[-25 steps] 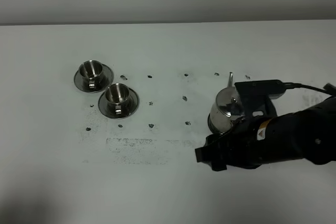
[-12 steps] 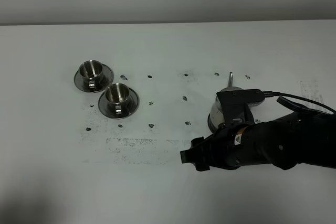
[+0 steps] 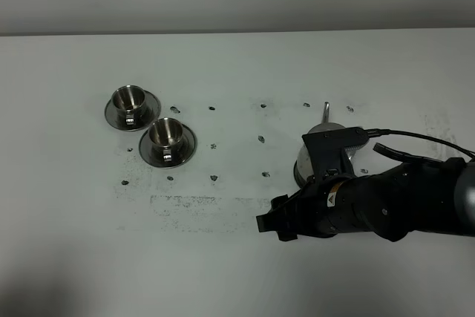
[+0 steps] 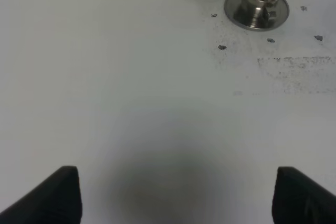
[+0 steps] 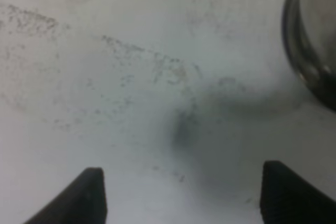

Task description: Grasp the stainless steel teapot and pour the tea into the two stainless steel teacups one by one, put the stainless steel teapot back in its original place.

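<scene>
Teapot stands on table, right of centre. It is mostly hidden behind the right arm; only the spout and one flank show. Right gripper is low over the table just beside the pot, fingers spread, nothing between them. Far cup and near cup sit on saucers, side by side, well apart from the pot. Left gripper is also spread and empty.

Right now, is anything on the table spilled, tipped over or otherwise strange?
Nothing is tipped or spilled. The far teacup and the near teacup stand upright, and the teapot stands upright. Only the table looks odd: dark specks and a grey smudged patch mark it between cups and teapot.
</scene>
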`<state>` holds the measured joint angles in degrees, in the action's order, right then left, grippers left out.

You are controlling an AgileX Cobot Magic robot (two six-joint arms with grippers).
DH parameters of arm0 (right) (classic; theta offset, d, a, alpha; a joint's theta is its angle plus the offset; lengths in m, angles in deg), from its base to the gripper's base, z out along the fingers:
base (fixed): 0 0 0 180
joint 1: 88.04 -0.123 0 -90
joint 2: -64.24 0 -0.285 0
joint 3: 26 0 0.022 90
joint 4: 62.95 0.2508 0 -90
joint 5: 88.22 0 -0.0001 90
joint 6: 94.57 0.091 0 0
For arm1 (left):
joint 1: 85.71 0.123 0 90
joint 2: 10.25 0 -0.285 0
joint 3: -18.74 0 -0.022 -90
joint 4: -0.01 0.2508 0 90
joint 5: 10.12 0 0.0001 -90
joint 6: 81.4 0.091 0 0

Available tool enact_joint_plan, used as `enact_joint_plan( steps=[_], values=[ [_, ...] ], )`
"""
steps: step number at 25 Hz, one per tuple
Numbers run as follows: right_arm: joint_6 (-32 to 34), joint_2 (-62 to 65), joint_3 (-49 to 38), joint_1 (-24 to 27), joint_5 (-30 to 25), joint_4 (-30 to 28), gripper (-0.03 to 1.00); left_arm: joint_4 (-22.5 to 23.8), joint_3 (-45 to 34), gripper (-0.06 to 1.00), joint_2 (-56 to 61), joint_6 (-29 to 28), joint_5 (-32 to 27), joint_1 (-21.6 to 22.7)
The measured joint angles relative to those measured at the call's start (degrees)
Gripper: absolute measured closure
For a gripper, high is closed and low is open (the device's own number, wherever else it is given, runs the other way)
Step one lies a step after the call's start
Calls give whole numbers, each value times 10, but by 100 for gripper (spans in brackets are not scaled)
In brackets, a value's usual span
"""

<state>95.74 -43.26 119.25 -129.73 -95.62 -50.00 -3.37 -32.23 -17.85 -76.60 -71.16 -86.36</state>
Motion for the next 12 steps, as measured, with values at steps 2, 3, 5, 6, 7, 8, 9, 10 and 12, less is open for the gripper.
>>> enact_joint_plan(
  steps=[2, 3, 5, 6, 7, 8, 9, 10, 12],
  values=[
    [0, 0, 0, 5, 0, -8, 37, 0, 0, 22, 0, 0, 0, 0],
    [0, 0, 0, 8, 0, -12, 37, 0, 0, 22, 0, 0, 0, 0],
    [0, 0, 0, 13, 0, -20, 37, 0, 0, 22, 0, 0, 0, 0],
    [0, 0, 0, 15, 0, -23, 37, 0, 0, 22, 0, 0, 0, 0],
    [0, 0, 0, 19, 0, -25, 37, 0, 0, 22, 0, 0, 0, 0],
    [0, 0, 0, 20, -4, -28, 37, 0, 0, 22, 0, 0, 0, 0],
    [0, 0, 0, 22, -7, -31, 37, 0, 0, 22, 0, 0, 0, 0],
    [0, 0, 0, 25, -11, -33, 37, 0, 0, 22, 0, 0, 0, 0],
    [0, 0, 0, 32, -20, -37, 37, 0, 0, 22, 0, 0, 0, 0]
  ],
)
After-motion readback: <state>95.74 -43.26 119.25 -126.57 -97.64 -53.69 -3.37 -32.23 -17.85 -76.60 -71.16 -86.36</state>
